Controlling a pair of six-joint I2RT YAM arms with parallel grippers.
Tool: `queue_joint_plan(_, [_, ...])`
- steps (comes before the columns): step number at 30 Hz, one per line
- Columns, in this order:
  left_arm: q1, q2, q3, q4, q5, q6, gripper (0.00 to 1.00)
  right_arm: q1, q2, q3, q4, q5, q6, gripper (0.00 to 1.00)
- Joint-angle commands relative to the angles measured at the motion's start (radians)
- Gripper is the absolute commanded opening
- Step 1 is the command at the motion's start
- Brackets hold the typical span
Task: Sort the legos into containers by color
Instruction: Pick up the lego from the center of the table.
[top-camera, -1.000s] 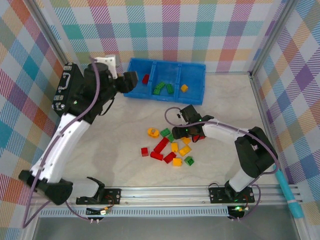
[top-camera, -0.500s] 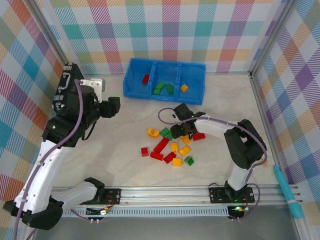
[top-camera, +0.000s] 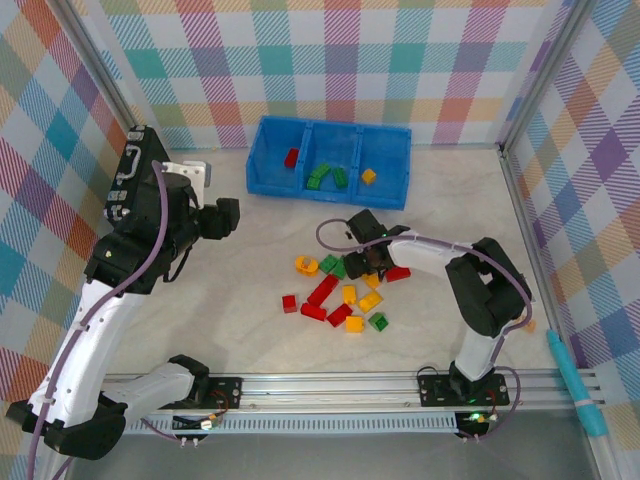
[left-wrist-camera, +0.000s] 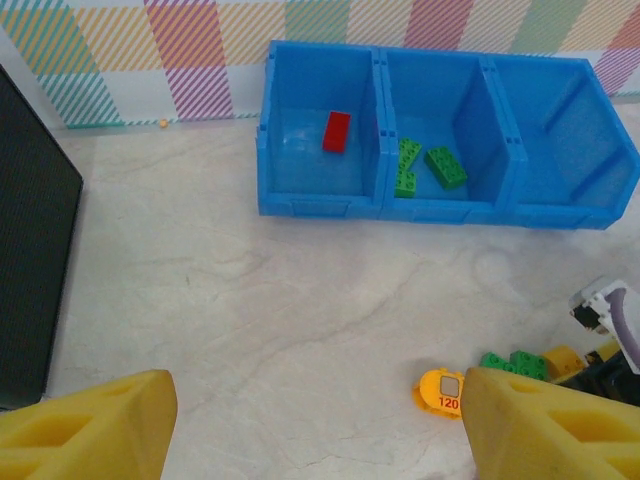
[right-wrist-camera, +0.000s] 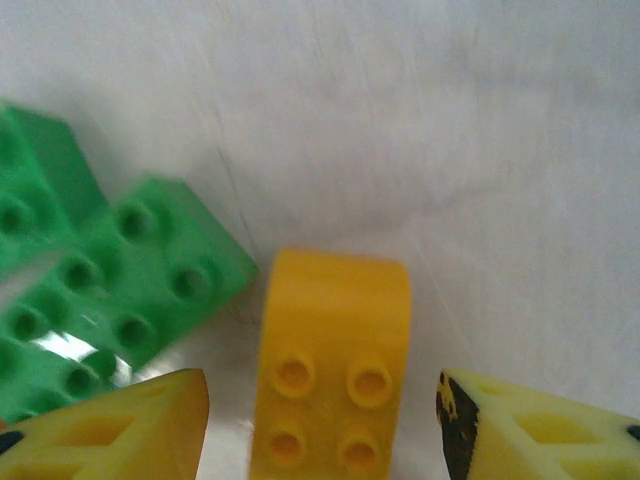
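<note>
The blue bin (top-camera: 258, 172) stands at the back with three containers: a red lego (top-camera: 291, 157) in the left one, green legos (top-camera: 326, 176) in the middle, a yellow one (top-camera: 368, 176) in the right. Loose red, green and yellow legos (top-camera: 345, 295) lie mid-table. My right gripper (top-camera: 368, 262) is down in this pile, open, its fingers straddling a yellow brick (right-wrist-camera: 335, 370) with a narrow gap on each side; a green brick (right-wrist-camera: 130, 280) lies just left of it. My left gripper (top-camera: 225, 218) hangs open and empty, left of the pile, facing the bin (left-wrist-camera: 440, 205) and an orange rounded brick (left-wrist-camera: 440, 391).
A black hard case (top-camera: 130, 180) sits against the left wall, beside my left arm. Plaid walls close in the table on three sides. A metal rail (top-camera: 330, 385) runs along the near edge, and a teal stick (top-camera: 575, 385) lies at the right end.
My left gripper has drawn back from the bin's left end towards the left and opened wider. My right gripper has shifted slightly left into the pile, and its jaws have narrowed around the yellow brick.
</note>
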Motion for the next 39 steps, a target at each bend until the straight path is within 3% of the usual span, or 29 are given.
queue_joint_plan(1, [0.011,-0.023,-0.012,-0.015,-0.010,0.015,0.75,0.004,-0.008,-0.028,-0.097,0.018,0.040,0.62])
queue_joint_plan(11, [0.011,-0.034,-0.021,-0.017,-0.006,0.010,0.76,0.004,0.042,0.028,-0.074,0.020,0.058,0.60])
queue_joint_plan(25, [0.011,-0.032,-0.090,-0.021,0.011,-0.009,0.77,0.004,0.114,0.106,-0.119,0.053,0.044,0.37])
queue_joint_plan(32, [0.011,-0.030,-0.255,0.004,0.017,-0.146,0.78,0.004,0.049,0.136,-0.198,0.077,0.066,0.32])
queue_joint_plan(39, [0.011,0.045,-0.385,0.076,0.141,-0.376,0.79,-0.010,0.016,0.310,-0.275,0.122,-0.004,0.33])
